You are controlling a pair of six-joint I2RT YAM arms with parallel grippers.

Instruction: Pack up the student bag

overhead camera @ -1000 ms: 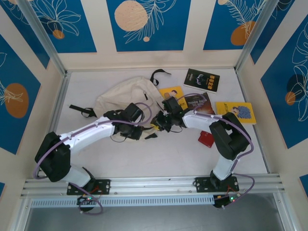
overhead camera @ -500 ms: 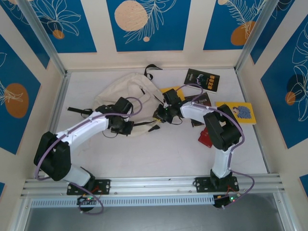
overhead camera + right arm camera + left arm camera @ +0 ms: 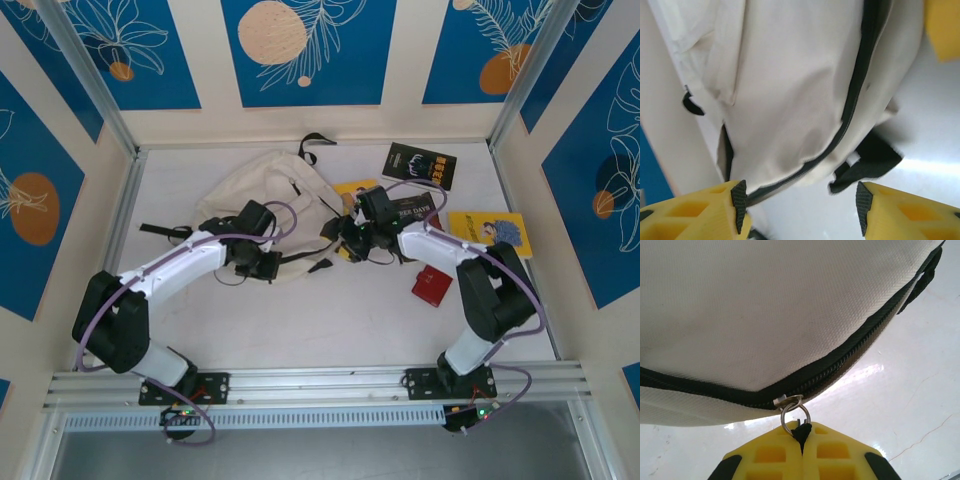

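Student bag, cream canvas with black straps and black zipper lines, slumped over the far-left part of the surface, well apart from the near edge. Left pincer at the bag's near side, yellow fingers pressed together. Pinches the black zipper pull hanging just below the metal slider. Right pincer just beside the bag's right side, jaws standing apart with nothing between them; faces cream fabric and a black strap. Toward the far-right corner: 1 black book, 1 yellow book, 1 dark book partly under the right arm, 1 more yellow cover just beside the bag. Nearer the right edge, 1 small red item.
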